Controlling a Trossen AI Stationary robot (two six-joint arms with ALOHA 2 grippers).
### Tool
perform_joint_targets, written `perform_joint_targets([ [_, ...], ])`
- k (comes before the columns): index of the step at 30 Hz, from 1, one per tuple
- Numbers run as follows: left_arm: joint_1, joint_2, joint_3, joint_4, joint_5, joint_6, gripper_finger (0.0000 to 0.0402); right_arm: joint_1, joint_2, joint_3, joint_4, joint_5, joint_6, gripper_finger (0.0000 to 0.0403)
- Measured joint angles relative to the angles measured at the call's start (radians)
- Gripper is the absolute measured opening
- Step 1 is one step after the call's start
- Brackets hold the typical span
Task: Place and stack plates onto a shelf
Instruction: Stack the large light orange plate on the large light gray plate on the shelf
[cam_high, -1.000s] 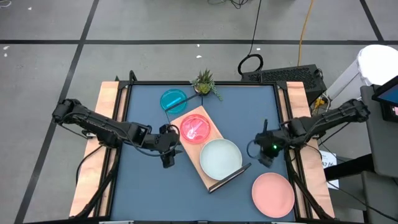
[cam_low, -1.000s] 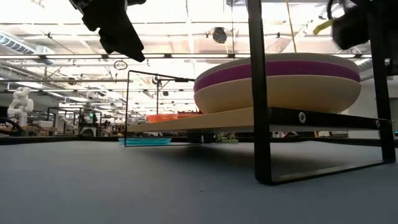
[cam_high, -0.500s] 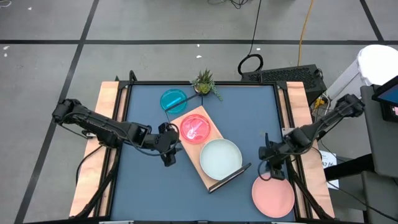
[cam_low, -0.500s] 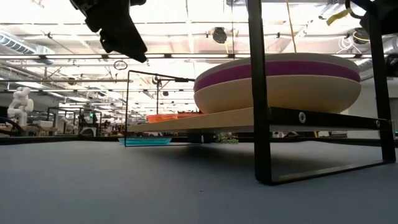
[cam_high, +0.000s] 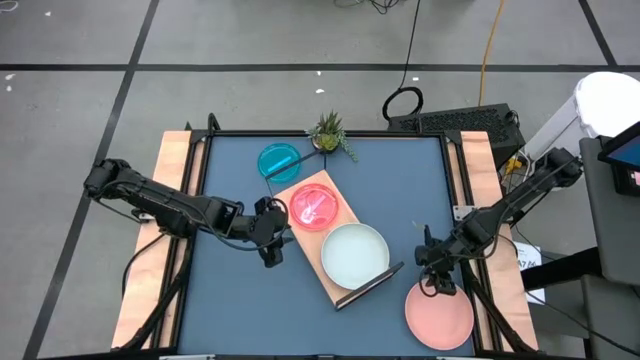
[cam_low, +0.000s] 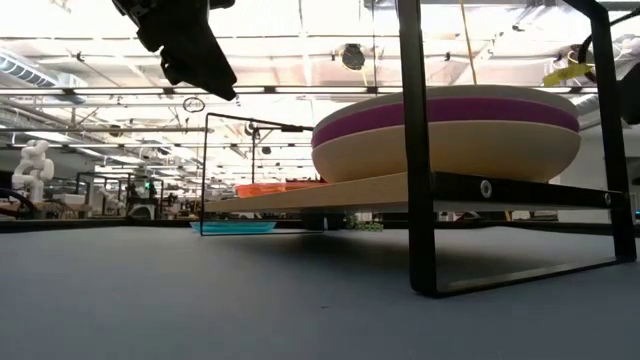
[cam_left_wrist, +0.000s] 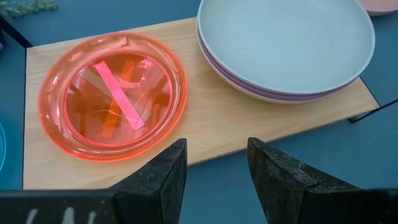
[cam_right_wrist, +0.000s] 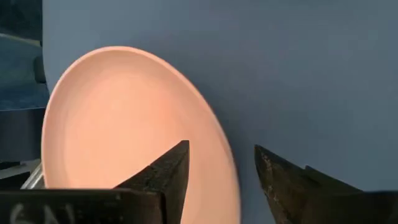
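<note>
Since a second ago the right gripper (cam_high: 437, 283) has swung from beside the table's right rail down toward the near corner, and now hovers over the far rim of the salmon pink plate (cam_high: 440, 313) — its fingers (cam_right_wrist: 163, 177) spread apart, holding nothing, the plate lying flat on the blue tabletop (cam_high: 240, 310). Farther in, the shelf (cam_high: 338, 282) sits slanted mid-table, carrying the pale blue-white plate (cam_high: 354, 253) stacked on purple and cream ones (seen in the low view), then the magenta plate (cam_high: 314, 208). The left gripper (cam_high: 270, 250) hangs just beside the shelf, fingers parted and empty. Beyond, the cyan plate (cam_high: 279, 161) rests on the tabletop near a small plant (cam_high: 329, 132).
</note>
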Motion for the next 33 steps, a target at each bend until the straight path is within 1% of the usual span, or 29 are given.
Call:
perform_joint_targets([
  [5,0.000,0.000,0.000,0.000,0.000,0.001,0.0175,0.000,0.001,-0.049,0.014,-0.002,-0.004,0.0162],
  [9,0.000,0.000,0.000,0.000,0.000,0.001,0.0175,0.000,0.001,-0.069,0.017,-0.005,-0.005,0.0140],
  [15,0.000,0.000,0.000,0.000,0.000,0.001,0.0175,0.000,0.001,-0.071,0.021,-0.012,-0.016,0.0085],
  [22,0.000,0.000,0.000,0.000,-0.002,0.014,0.0175,0.000,0.001,-0.071,0.027,-0.058,-0.029,0.0008],
  [29,0.000,0.000,0.000,-0.002,-0.012,0.014,0.0175,0.002,0.002,-0.072,0.039,-0.080,-0.034,0.0004],
  [33,0.000,0.000,0.000,-0.011,-0.025,0.006,0.0175,0.003,0.002,-0.073,0.045,-0.087,0.034,0.0003],
])
